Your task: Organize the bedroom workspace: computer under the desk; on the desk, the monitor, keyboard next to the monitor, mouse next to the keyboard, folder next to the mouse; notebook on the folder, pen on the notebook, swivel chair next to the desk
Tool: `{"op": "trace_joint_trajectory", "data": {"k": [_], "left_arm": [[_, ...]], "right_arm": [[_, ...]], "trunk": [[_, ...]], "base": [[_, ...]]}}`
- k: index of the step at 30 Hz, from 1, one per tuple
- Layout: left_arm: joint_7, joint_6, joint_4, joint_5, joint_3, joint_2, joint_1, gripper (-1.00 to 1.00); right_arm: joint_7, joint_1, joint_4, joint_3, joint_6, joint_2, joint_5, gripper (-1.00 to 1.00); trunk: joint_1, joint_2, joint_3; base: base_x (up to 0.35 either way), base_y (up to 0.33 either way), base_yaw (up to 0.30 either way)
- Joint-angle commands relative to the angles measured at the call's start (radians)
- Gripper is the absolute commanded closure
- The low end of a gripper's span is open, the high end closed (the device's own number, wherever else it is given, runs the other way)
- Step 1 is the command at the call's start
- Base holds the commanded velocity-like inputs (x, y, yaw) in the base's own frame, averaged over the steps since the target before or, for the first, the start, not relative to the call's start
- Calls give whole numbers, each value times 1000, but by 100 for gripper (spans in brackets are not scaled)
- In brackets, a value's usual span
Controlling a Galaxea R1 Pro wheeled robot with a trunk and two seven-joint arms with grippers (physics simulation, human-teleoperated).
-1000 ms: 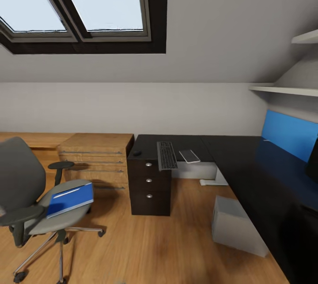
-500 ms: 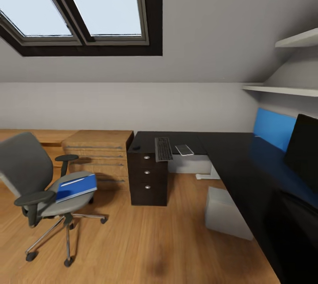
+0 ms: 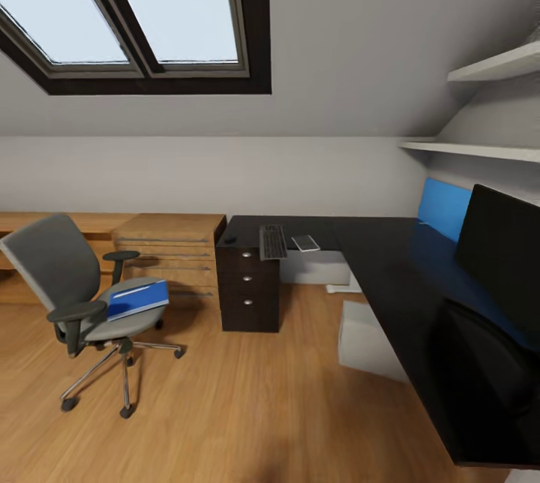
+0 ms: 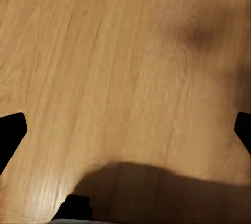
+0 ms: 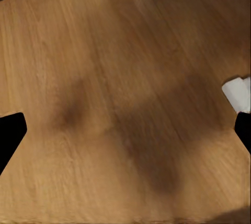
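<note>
Jaws of both grippers spread wide over bare floor (image 4: 120,67). Swivel chair (image 3: 75,295) left, folder (image 3: 137,299) on seat; open floor to surface (image 3: 375,258). No legible writing.

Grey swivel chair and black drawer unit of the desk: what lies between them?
In the head view, the light wood dresser stands between grey swivel chair and black drawer unit, with bare wood floor in front.

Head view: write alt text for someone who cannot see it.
A bedroom workspace: a blue folder lies on a grey swivel chair standing apart from a black L-shaped desk. A keyboard lies on the desk's far end, a monitor stands at right, and a white computer sits beneath.
</note>
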Motion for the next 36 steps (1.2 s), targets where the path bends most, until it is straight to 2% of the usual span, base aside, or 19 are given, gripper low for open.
{"op": "trace_joint_trajectory", "data": {"k": [1,12,16,23,36], "left_arm": [[9,-1,2,5,-7,1,-1,-100],[6,-56,10,1,-14,-3,-1,-100],[5,-105,23,-23,-30,-4,-1,-100],[5,-115,46,-35,-34,-4,-1,-100],[5,-117,52,-36,-33,-4,-1,-100]], "right_arm": [[4,-1,3,7,-5,0,-10,-100],[4,-1,5,7,-6,-1,-10,-100],[4,-1,5,7,-6,0,-10,-100],[4,-1,5,7,-6,0,-10,-100],[4,-1,5,6,-6,-1,-10,-100]], "trunk": [[-1,-1,-3],[-1,-1,-19],[-1,-1,-25],[-1,-1,-35],[-1,-1,-55]], "base": [[-336,-74,0],[-286,-54,0],[-55,-7,0],[-129,-1,0],[-311,-18,0]]}}
